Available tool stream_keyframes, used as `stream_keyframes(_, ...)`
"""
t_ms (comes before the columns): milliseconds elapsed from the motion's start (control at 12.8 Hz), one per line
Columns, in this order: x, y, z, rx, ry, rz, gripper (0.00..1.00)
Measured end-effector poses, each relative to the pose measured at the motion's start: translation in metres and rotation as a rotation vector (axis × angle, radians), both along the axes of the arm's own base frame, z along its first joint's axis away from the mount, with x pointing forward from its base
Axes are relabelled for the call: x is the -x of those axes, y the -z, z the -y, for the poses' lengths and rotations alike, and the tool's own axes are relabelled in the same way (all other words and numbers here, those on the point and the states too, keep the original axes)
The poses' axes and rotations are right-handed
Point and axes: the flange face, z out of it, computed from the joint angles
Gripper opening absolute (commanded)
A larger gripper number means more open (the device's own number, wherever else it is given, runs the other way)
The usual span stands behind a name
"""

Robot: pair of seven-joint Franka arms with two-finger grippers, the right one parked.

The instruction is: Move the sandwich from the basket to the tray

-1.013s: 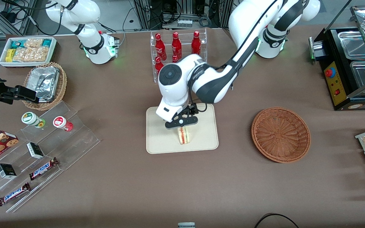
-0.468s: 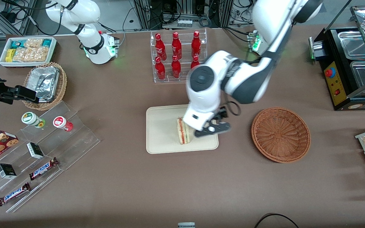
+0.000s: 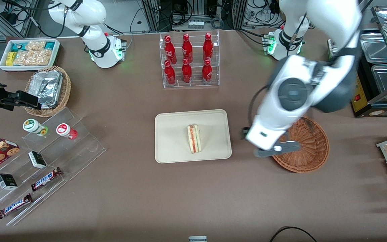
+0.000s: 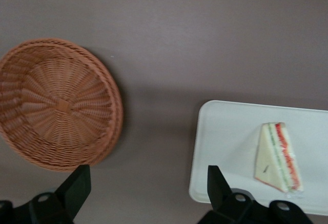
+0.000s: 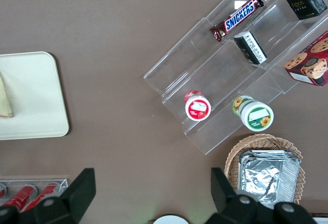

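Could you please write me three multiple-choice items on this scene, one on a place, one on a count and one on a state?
1. Where is the sandwich?
A. in the basket
B. on the tray
C. on the bare table

2. How many red bottles stand in the clear rack?
A. four
B. six
C. nine

3. What is the state of the gripper?
A. open and holding nothing
B. shut on the sandwich
C. shut on a bottle

Answers:
1. B: the sandwich lies on the tray, with nothing touching it.
2. B: two rows of three bottles show in the rack.
3. A: in the wrist view its fingers stand wide apart with only table between them; it hangs above the near rim of the basket, which holds nothing.
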Motion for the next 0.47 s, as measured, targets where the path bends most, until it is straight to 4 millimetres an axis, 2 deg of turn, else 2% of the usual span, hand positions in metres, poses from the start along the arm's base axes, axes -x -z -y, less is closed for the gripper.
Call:
stream_keyframes(156, 0.002, -0.006, -0.037, 0.003, 0.02, -0.012, 1.0)
stream_keyframes(468, 0.021, -0.014, -0.068, -0.013, 0.11, -0.045, 1.0)
